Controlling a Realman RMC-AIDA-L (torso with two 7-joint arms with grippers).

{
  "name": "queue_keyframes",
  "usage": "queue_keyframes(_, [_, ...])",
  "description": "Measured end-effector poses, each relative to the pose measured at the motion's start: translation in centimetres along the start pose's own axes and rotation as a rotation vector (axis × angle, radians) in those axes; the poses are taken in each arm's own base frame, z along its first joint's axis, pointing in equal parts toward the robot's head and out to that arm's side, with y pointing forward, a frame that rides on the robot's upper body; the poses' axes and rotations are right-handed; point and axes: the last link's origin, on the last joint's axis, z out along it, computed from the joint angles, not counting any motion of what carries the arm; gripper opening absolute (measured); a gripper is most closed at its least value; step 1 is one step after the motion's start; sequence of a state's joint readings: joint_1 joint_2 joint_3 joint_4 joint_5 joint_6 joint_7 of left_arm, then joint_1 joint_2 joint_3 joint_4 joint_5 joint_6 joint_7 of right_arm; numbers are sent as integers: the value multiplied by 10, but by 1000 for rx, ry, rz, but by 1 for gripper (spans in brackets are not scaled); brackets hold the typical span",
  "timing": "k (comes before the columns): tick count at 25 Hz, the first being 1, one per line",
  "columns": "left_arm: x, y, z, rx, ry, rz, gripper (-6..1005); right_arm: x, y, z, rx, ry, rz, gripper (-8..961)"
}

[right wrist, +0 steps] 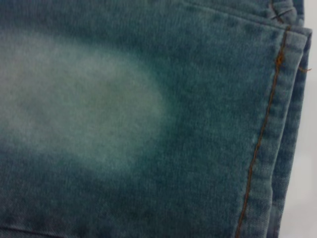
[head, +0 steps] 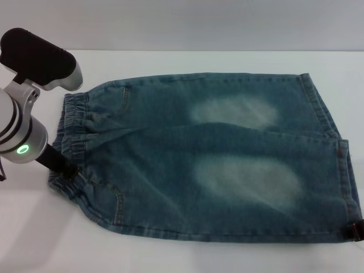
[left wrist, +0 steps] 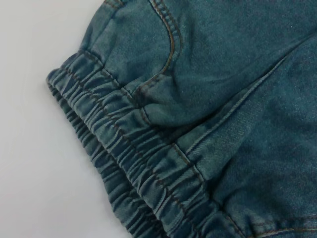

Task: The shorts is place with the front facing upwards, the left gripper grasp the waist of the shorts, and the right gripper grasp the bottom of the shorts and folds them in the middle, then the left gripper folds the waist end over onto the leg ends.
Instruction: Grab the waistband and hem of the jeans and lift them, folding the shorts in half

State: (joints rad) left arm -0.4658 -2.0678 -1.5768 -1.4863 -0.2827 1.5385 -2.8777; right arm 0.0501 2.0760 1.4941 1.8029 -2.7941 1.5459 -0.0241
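My left gripper (head: 63, 166) meets the waist (head: 77, 122), fingers closed on it; the shorts (head: 216, 159) unfolded.

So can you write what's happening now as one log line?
shorts flat, front up, unfolded | left pincer at waist | right pincer at leg ends | table white

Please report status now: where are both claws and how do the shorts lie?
Left claw at the waist, near corner. Right claw at the near leg hem corner, mostly out of view. Shorts flat, not yet folded. Nothing in the way.
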Motion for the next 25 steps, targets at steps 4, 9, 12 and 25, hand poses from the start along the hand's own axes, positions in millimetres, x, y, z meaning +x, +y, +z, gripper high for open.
queue_keyframes(4, [0, 0, 0, 0, 0, 0, 25, -1, 0, -1, 0, -5, -5, 392])
queue_keyframes(9, [1, 0, 0, 1, 1, 1, 25, -3, 0, -3, 1, -11, -7, 242])
queue_keyframes(12, [0, 0, 0, 1, 0, 1, 25, -3, 0, -3, 0, -12, -15, 139])
queue_keyframes(25, [-1, -5, 0, 9, 33, -26, 25, -22, 9, -17, -12, -127, -62, 0])
